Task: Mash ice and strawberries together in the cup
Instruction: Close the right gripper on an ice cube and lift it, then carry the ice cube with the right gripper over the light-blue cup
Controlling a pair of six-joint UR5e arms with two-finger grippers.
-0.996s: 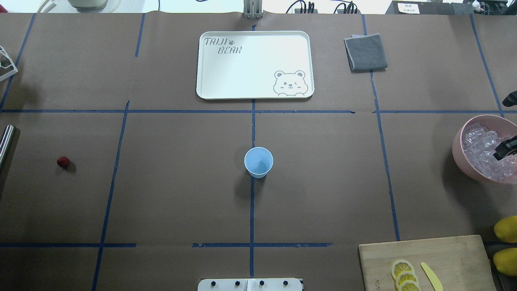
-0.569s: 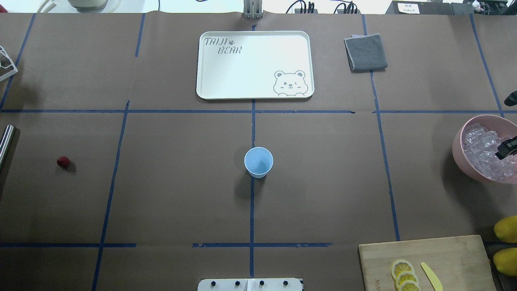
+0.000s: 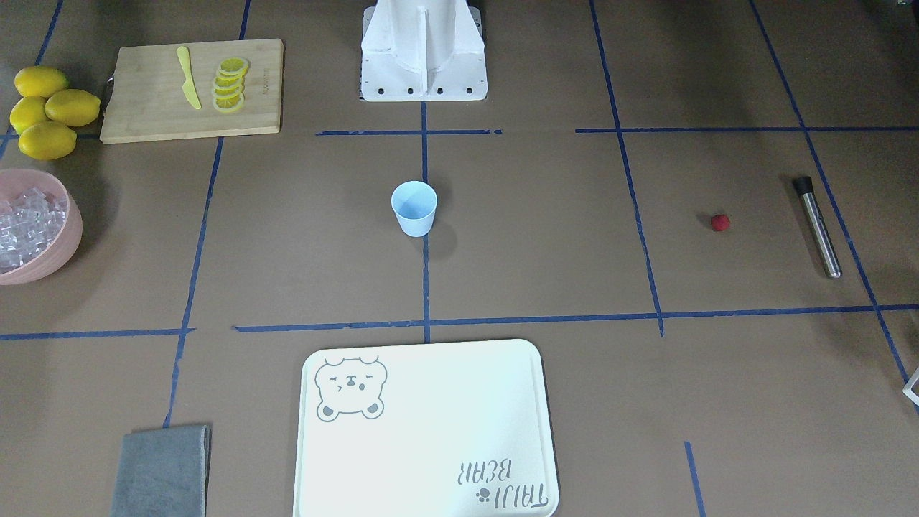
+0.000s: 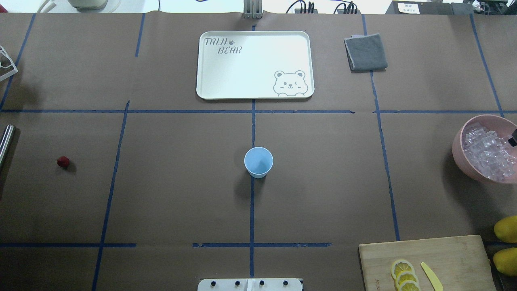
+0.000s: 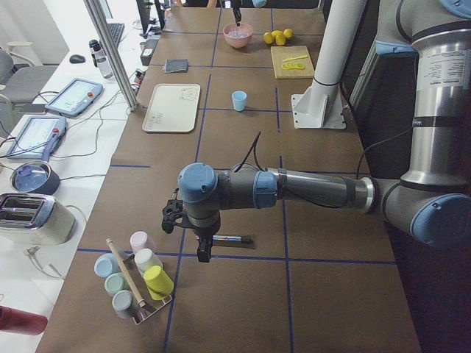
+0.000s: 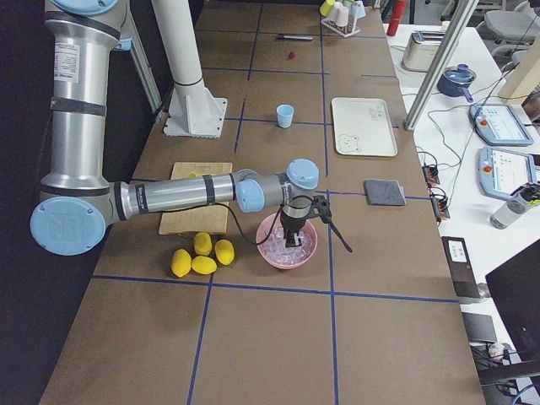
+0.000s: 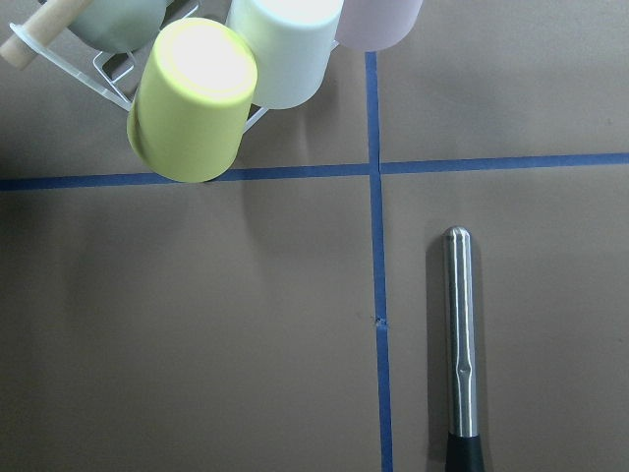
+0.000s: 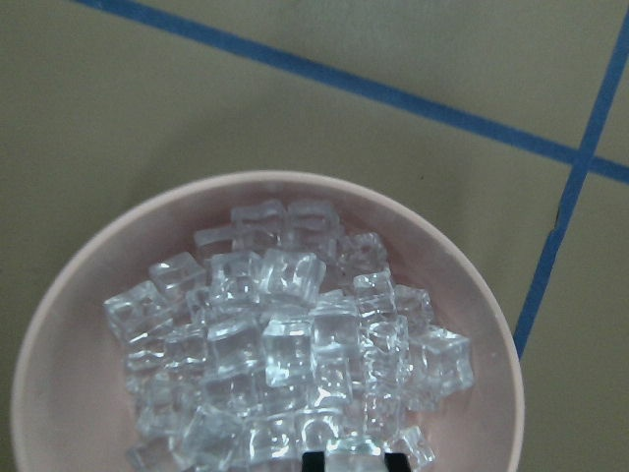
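The pale blue cup stands upright and empty at the table's middle. The red strawberry lies alone at the far left. The ice fills the pink bowl at the right edge. My right gripper hangs over the bowl, and its fingertips stand a narrow gap apart with an ice cube between them. Only a dark sliver of it shows in the overhead view. My left gripper hovers by the steel muddler. It shows only in the exterior left view, so I cannot tell whether it is open or shut.
A white bear tray and a grey cloth lie at the back. A cutting board with lemon slices and a yellow knife sits front right, with lemons beside it. A rack of cups stands beyond the muddler.
The dark parts of my right gripper have slid toward the right edge of the overhead view and are almost out of it. Cup and strawberry have not moved.
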